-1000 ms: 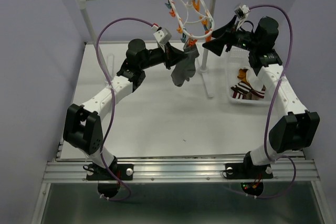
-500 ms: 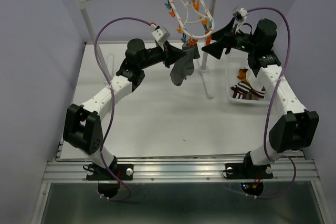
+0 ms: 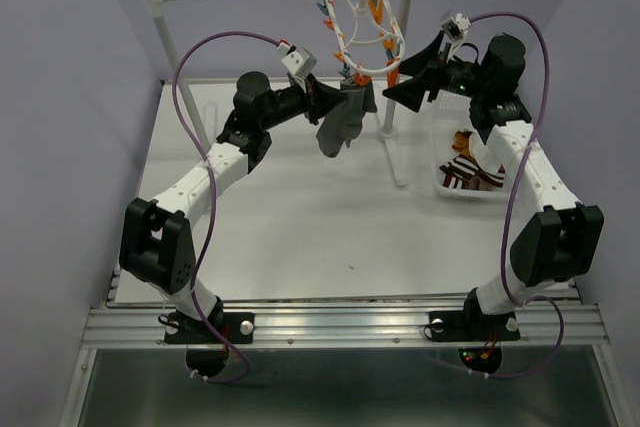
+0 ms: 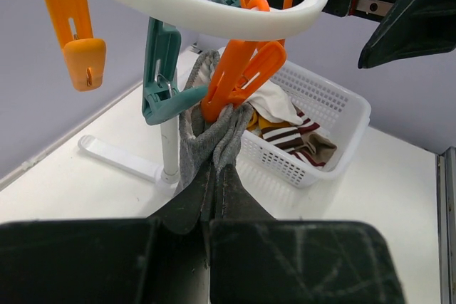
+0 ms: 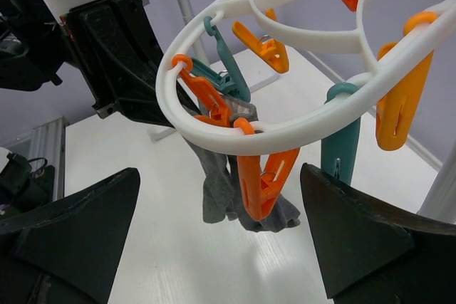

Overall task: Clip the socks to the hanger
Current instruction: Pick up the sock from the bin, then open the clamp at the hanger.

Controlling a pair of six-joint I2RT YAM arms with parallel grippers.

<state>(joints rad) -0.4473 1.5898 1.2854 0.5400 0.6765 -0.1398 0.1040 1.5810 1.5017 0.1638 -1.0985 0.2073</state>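
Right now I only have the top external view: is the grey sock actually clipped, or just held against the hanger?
Observer: Left wrist view shows an orange clip closed on the grey sock's upper edge.
Operator: Left gripper on it?
Observer: Yes, the left gripper is shut on the sock just below that clip.
Operator: And the right?
Observer: Right wrist view shows the right gripper wide open, a spare orange clip hanging between its jaws, ungripped.

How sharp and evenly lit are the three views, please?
Top external: even soft light, faint shadows, everything sharp. Left wrist: grey sock and orange clip sharp, left fingers dark, featureless. Right wrist: hanger crisp, right fingers underexposed.
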